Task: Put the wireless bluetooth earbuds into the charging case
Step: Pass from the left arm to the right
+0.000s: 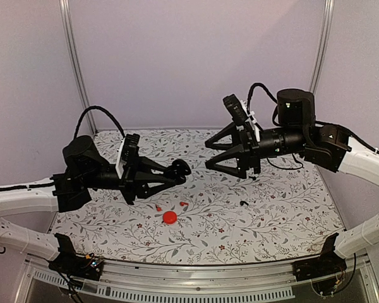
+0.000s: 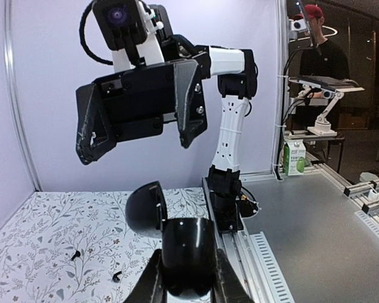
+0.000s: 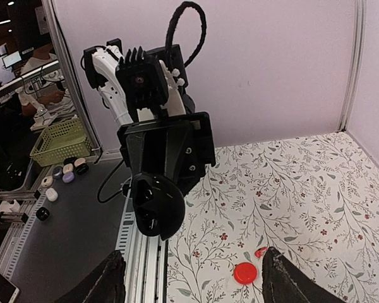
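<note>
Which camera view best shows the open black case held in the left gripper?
Right wrist: the black case faces that camera, so its hollow inside shows. Left wrist shows mostly its outer shell, close up. Top external shows it small and side-on.

Pale lilac walls [image 1: 196, 63] enclose floral-print table [image 1: 284, 214]; metal posts [image 1: 75, 63] at far corners. In front of table, toward the left, dark bench [image 3: 69, 240] with green basket [image 3: 58, 142]. In front of table, toward the right, grey bench [image 2: 309, 221], green carton [image 2: 294, 158], man in red cap [image 2: 325, 53] in dim room.
</note>
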Robot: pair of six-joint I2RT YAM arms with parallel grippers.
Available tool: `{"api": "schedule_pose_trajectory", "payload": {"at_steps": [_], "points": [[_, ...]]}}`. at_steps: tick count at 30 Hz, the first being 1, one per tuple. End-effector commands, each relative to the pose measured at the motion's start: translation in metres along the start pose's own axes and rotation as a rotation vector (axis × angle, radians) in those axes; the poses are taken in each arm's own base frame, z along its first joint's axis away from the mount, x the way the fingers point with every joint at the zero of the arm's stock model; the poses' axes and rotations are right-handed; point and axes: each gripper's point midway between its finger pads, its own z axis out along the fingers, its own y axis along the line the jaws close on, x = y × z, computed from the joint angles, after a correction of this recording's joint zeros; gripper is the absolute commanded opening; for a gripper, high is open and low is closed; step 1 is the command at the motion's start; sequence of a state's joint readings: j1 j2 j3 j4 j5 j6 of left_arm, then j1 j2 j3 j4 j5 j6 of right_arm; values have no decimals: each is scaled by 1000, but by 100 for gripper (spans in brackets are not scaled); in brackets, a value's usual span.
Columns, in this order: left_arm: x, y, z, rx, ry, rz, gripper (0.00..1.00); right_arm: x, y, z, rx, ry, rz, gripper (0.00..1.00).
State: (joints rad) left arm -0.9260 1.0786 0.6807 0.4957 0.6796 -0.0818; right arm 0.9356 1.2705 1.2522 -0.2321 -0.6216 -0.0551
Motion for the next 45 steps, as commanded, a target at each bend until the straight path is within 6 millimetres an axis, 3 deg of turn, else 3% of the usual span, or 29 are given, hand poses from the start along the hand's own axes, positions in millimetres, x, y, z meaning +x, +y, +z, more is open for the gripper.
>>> {"api": "schedule_pose_trajectory", "payload": {"at_steps": [1,5,15,27,45], "points": [[-29,-1,-10,-28,-117,87,0,-12,15,6,-86,-54,-19,72],[-28,-5,-10,-14,-115,96,0,-14,22,15,-158,-74,2,68],[-25,1,-9,-52,-103,98,0,-14,17,44,-77,-55,28,64],[-22,1,-4,-49,-90,99,0,-18,7,49,6,-51,21,41],[-19,-4,0,-14,-80,99,0,-17,18,56,-83,-45,8,33]]}}
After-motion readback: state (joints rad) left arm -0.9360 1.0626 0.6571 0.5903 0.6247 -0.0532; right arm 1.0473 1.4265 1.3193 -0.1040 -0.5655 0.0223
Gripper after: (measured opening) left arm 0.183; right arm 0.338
